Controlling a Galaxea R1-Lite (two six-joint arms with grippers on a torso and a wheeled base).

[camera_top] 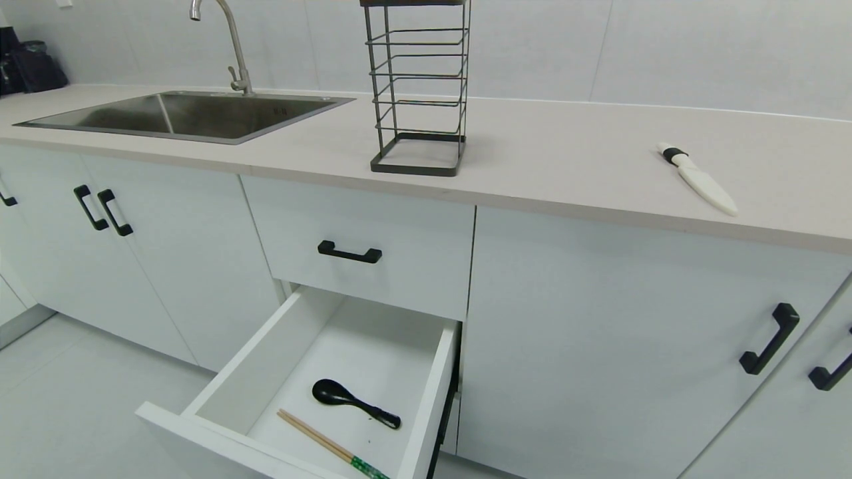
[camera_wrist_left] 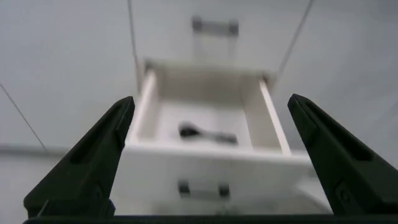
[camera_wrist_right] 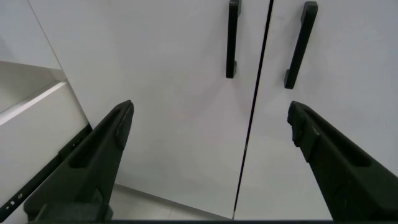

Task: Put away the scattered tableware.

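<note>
The lower drawer point(camera_top: 426, 399) stands pulled open and holds a black spoon point(camera_top: 353, 401) and a pair of wooden chopsticks point(camera_top: 329, 444). A white knife with a black band point(camera_top: 697, 178) lies on the countertop point(camera_top: 566, 159) at the right. My left gripper point(camera_wrist_left: 211, 162) is open with nothing between its fingers, in front of the open drawer point(camera_wrist_left: 208, 168), and the black spoon point(camera_wrist_left: 205, 134) shows inside. My right gripper point(camera_wrist_right: 211, 162) is open and holds nothing, facing white cabinet doors with black handles point(camera_wrist_right: 232, 37).
A black wire rack point(camera_top: 418, 86) stands on the counter's middle. A steel sink point(camera_top: 190, 114) with a tap point(camera_top: 229, 40) is at the left. The upper drawer point(camera_top: 363, 249) is closed. Cabinet doors with black handles point(camera_top: 769, 338) flank the drawers.
</note>
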